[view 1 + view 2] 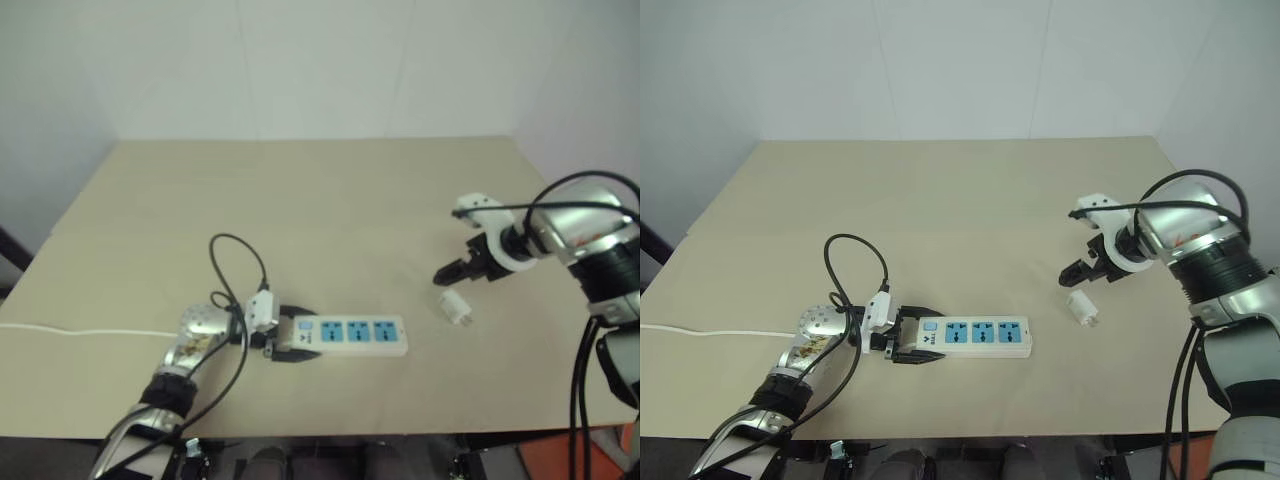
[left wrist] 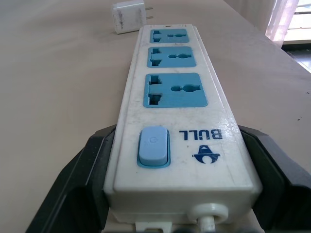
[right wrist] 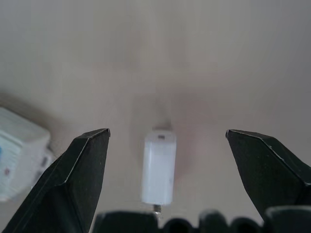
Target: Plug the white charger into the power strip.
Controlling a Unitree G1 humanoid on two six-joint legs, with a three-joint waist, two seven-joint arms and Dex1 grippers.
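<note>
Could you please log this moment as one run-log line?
left gripper: shut on power strip switch end | right gripper: open above white charger | charger: lying on table, unplugged

Layout on table [image 1: 330, 190]: strip to my left, charger to my right.
Power strip [image 1: 350, 335] lies flat near the front edge, its switch end between my left gripper's [image 1: 912, 345] fingers; charger [image 1: 456, 307] just right of it, apart, under my right gripper [image 1: 452, 272].

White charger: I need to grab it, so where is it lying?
The white charger lies on the table's right side, just beyond the power strip, under the open right gripper.
</note>
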